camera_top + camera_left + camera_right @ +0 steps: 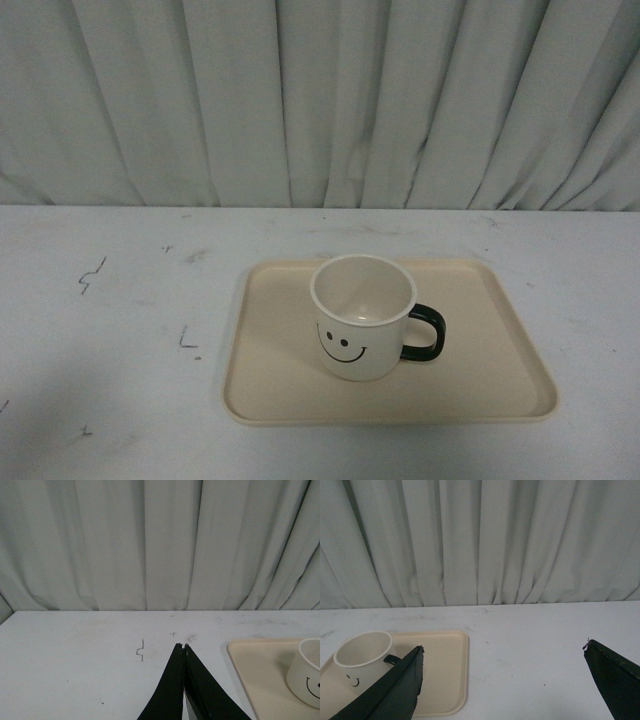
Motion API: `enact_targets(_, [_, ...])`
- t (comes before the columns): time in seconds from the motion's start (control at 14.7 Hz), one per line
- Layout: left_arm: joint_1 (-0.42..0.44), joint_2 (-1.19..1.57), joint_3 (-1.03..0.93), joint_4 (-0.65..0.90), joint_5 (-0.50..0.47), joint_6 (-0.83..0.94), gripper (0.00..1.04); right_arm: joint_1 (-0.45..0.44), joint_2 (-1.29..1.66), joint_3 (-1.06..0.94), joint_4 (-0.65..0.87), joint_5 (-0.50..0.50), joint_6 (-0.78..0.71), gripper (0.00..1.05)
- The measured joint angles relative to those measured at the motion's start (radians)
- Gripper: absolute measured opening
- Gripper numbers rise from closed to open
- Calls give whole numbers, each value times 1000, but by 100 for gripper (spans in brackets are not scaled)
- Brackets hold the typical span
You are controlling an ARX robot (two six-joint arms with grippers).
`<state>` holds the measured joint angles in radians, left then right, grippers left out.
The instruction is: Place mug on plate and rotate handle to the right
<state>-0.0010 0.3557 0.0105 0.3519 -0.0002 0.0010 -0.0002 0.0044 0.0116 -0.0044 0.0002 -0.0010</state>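
Claws, both empty and clear of the load. Left claw (182, 647): tips pressed together, nothing between them, poised well above bare worktop (75, 655) with the plate's edge off to one side. Right claw (503, 647): fingers spread wide, holding nothing, aimed across the worktop toward the curtain (480, 540), with the mug beside one finger but apart from it.

Neither arm appears in the front view, which suggests both are drawn back toward the robot's body. The mug (355, 345) stands upright near the middle of the plate (480, 345), its base fully inside the low rim and its smiley face turned toward the robot. The handle (425, 332) projects to the right. This layout matches the stated goal, which probably explains why neither claw grips anything: placement and rotation both appear complete.
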Motion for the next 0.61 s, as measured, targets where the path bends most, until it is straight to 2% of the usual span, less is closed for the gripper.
enact_targets(0.61, [0, -186, 0, -182, 0, 0, 2, 0, 0, 0, 0, 0, 0, 98])
